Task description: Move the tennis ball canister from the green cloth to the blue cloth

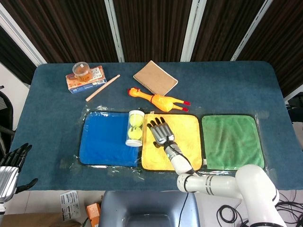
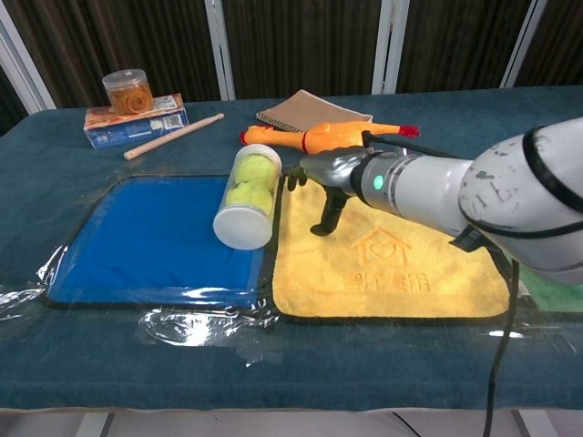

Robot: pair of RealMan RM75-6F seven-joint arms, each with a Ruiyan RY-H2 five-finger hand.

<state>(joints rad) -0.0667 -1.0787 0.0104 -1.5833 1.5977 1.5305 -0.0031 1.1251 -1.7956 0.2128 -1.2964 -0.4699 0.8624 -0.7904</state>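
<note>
Canister (image 1: 135,134) lies on side at right edge of blue cloth (image 1: 109,138). Right hand (image 1: 161,132) spread, just right of it, over yellow cloth (image 1: 187,135). Left hand (image 1: 12,163) spread, near-left, holding nothing. No label readable.

3 cloths (image 1: 110,138) | 1 canister (image 1: 134,128) – 2 balls (image 1: 135,121) | 2 hands (image 1: 161,131)

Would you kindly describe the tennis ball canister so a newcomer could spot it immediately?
Find the row of three cloths on the table; the blue cloth is the leftmost. On its right edge lies the tennis ball canister, a clear tube on its side with a white lid, the only thing showing yellow-green balls inside.
</note>
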